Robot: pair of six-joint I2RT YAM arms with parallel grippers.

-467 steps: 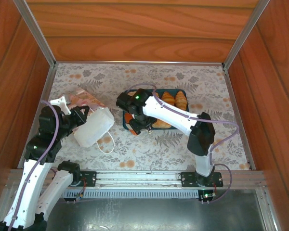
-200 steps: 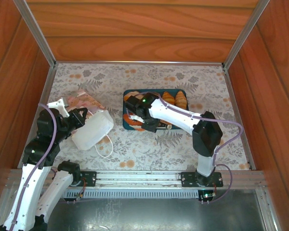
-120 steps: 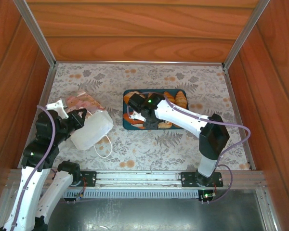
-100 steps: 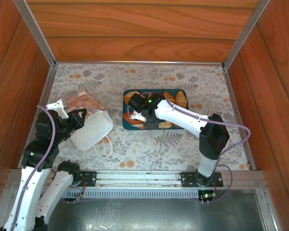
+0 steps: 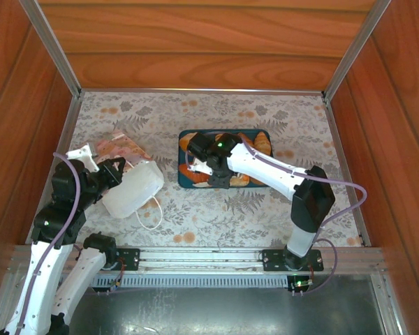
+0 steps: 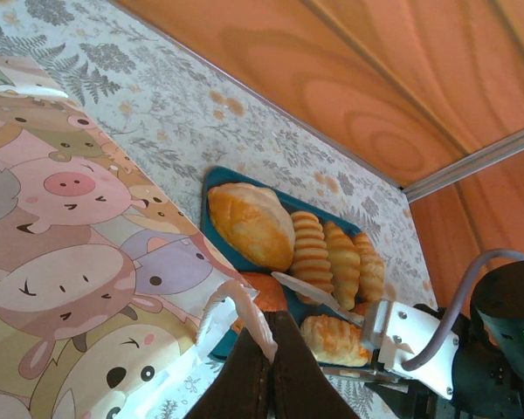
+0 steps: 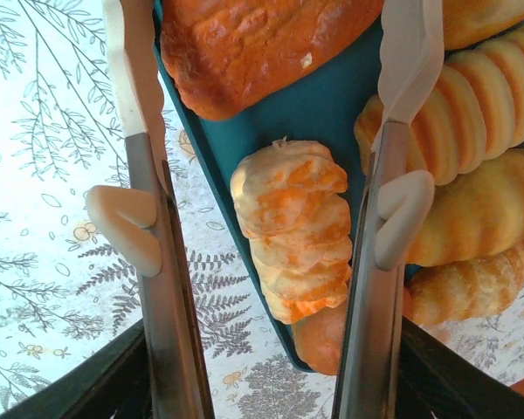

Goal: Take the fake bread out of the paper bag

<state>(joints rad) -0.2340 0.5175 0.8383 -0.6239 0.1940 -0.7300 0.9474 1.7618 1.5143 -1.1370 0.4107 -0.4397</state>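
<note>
The white paper bag (image 5: 134, 187) lies tipped on the table, its cartoon-animal side (image 6: 61, 262) facing the left wrist camera. My left gripper (image 5: 117, 169) (image 6: 271, 339) is shut on the bag's white cord handle (image 6: 240, 310). Several pieces of fake bread lie in a teal tray (image 5: 181, 183): an oval loaf (image 6: 251, 224), a ridged roll (image 6: 311, 255) and croissants (image 5: 262, 145). My right gripper (image 5: 202, 167) (image 7: 266, 35) hangs open over the middle of the tray's near side. A pale croissant (image 7: 293, 227) lies on the tray floor (image 7: 323, 105) between its fingers (image 7: 144, 131), untouched. An orange bun (image 7: 253, 44) sits just beyond.
The tray (image 6: 211, 179) stands mid-table, just right of the bag. The bag's second cord handle (image 5: 153, 213) trails on the floral tablecloth (image 5: 265, 209) toward the front. Wooden walls (image 5: 209, 49) close off the back and both sides.
My right gripper has shifted back and right over the tray, away from its near-left edge. The left arm has drawn the bag slightly left and nearer.
</note>
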